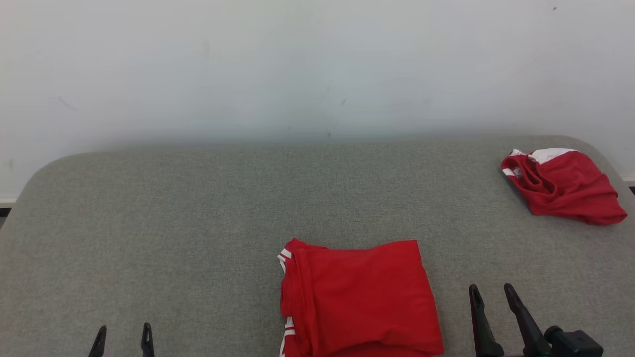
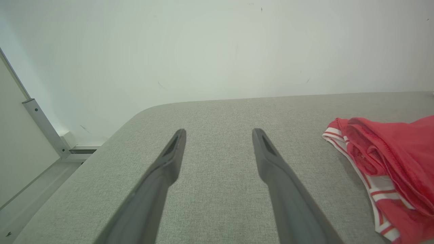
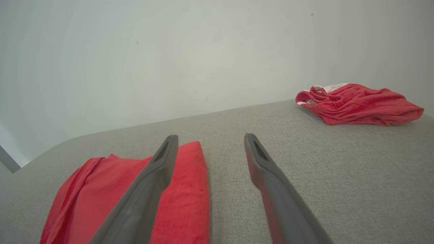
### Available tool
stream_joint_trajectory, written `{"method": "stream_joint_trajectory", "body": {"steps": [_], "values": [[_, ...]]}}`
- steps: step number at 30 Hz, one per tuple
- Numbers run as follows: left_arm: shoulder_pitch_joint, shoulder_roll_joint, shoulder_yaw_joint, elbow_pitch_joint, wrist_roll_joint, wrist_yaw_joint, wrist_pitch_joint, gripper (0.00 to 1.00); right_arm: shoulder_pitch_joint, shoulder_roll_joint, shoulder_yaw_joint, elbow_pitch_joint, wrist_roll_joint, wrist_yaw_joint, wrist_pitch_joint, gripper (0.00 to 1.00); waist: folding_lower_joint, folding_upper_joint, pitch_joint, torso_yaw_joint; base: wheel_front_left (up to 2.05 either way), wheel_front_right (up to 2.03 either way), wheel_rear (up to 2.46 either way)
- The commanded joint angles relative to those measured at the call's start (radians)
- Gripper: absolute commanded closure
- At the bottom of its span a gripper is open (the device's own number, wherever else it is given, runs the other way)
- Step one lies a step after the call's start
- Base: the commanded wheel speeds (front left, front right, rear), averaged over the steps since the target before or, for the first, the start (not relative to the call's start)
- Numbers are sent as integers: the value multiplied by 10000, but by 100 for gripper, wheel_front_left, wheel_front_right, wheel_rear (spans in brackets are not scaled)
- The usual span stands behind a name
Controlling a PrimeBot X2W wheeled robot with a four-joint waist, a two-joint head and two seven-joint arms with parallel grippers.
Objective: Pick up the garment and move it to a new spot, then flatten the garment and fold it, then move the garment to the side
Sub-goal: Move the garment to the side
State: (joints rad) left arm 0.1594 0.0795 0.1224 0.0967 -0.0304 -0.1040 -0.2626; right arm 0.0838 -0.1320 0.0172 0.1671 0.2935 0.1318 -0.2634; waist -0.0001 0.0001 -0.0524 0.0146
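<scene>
Standing at the robot's end, closest stuff first: the left gripper [image 1: 124, 333] hangs raised over the near edge of the grey fabric table [image 1: 198, 213], its two dark fingers spread wide with nothing between them, just bare table surface past the tips; it's well apart from any clothing. Over on the other side the right gripper [image 1: 491, 290] is the same deal, fingers splayed wide and empty, pointing away from the robot; it hangs above the table just beside the right edge of the folded red garment [image 1: 357, 297], with a strip of table showing between them from above; from its own wrist camera one finger overlaps the garment's corner, but there's no contact. That garment lies between the two grippers, nearer the right one, right at the near edge of the table; it's folded into a rough rectangle, top layer fairly smooth, with white stripes peeking out along its left side where the layers stack up. Further back, near the far right corner of the table, there's a second red garment [image 1: 563, 186]; it's a looser, crumpled bundle with a white patch at its back edge and a gathered rim facing left; well apart from the folded one. Behind it all, a plain pale wall [image 1: 297, 64] with a few small marks.
</scene>
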Motion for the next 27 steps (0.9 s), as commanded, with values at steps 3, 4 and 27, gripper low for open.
{"method": "stream_joint_trajectory", "body": {"steps": [3, 4, 27], "values": [[-16, 45, -9, 26, -6, 37, -30, 0, 71, 42, 16, 9, -69, -28, -11, 0, 1, -1, 17, 11, 0, 0, 0], [-20, 45, -13, 26, -4, 37, -30, 0, 65, 38, 13, 13, -71, -28, -11, 0, 1, -1, 21, 14, 0, 0, 0], [-116, 3, -67, 10, -56, 37, -30, 0, -1272, -342, 359, 938, -51, -28, 50, 0, 1, -1, 137, 160, 0, 0, 0]]}}
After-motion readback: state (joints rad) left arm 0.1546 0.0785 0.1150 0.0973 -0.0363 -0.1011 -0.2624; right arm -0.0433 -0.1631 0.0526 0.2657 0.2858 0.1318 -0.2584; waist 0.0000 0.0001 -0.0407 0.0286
